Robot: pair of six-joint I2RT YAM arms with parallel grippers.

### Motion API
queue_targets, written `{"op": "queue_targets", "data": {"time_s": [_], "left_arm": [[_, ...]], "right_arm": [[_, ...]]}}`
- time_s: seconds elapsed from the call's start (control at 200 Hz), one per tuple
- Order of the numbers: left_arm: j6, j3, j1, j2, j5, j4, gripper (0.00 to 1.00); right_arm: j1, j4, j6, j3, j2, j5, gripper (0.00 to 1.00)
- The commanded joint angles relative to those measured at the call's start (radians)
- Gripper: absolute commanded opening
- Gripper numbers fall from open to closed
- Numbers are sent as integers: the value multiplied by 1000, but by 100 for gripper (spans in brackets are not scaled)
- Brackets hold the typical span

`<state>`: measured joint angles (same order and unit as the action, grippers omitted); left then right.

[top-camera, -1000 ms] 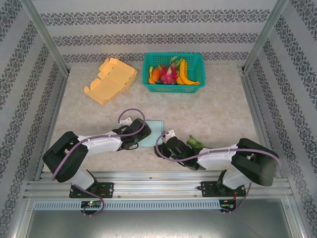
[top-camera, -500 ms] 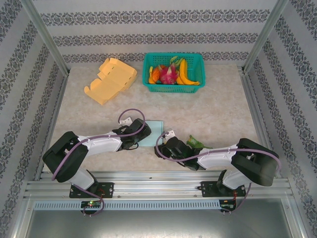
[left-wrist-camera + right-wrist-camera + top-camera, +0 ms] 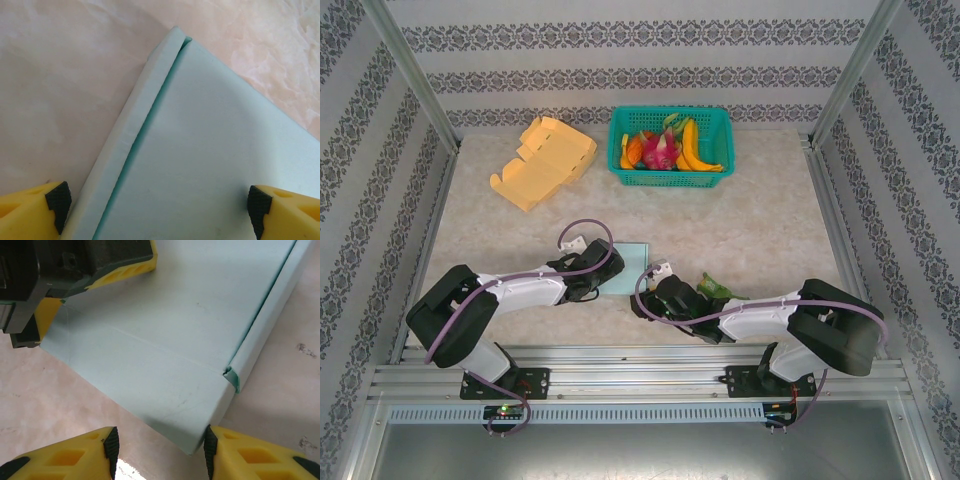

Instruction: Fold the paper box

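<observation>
Pale blue card, the paper box lies flat on the bench in the overhead view, close in front of the arms. The left claw is at its left edge and the right claw at its near corner.

From the left wrist, the left claw is spread wide and holds nothing. One pad sits outside the box's turned-up side flap, the other over the flat sheet.

From the right wrist, the right claw stands half parted with the box's near corner between its pads, seemingly pinching nothing. A crease crosses the sheet.

Wall-folding looks under way: both side walls are up, the near end not yet. Next, the right claw likely must nip that end and hinge it up along the crease while the left claw steadies the sheet.
</observation>
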<state>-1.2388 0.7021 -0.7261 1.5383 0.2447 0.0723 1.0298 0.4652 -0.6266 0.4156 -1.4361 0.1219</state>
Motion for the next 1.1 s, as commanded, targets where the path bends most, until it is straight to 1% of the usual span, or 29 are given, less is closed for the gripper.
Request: {"op": "queue_targets", "data": {"time_s": [0.0, 0.195, 0.39, 0.475, 0.57, 0.679, 0.884, 1.094], "left_arm": [[-16, -37, 2, 44, 14, 94, 92], [-15, -36, 2, 46, 11, 92, 92], [-14, -35, 2, 48, 12, 93, 92], [-15, -37, 2, 48, 11, 93, 92], [-15, -40, 2, 47, 14, 95, 92], [-14, -40, 2, 45, 15, 95, 92], [-12, -38, 2, 48, 11, 95, 92], [-10, -42, 2, 48, 12, 90, 92]], "right_arm": [[10, 81, -7, -4, 29, -75, 49], [10, 80, 17, -5, 16, -55, 49], [10, 112, 12, 1, -31, -74, 49], [10, 94, 7, 6, -41, -48, 52], [7, 88, 6, 2, -45, -17, 53], [1, 96, 6, 2, -56, -17, 53], [-5, 125, 21, 9, -92, -27, 50], [-5, 148, 61, 2, -114, 12, 48]]}}
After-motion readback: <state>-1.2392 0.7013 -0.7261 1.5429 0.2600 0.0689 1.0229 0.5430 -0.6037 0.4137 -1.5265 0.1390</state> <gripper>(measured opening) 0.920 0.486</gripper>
